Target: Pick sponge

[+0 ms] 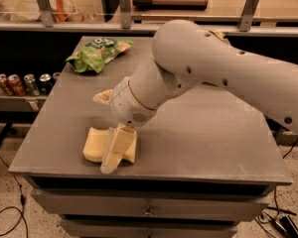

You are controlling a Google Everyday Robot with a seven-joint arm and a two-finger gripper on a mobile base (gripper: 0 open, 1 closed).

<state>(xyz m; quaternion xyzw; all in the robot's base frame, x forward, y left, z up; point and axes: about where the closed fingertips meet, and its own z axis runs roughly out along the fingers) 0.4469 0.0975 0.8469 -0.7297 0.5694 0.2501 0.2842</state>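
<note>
though under gripper (114, 155), pale yellow sponge (94, 145)

Grey table (213, 133) carries sponge (93, 145) at front, green bag (97, 53), perhaps chips, behind; claw (116, 150) at sponge.

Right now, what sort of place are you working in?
Probably an office break or snack area: a green chip bag on the gray table, soda cans shelved at the picture's left, a counter behind. The gripper sits over the sponge near the table's front edge.
</note>
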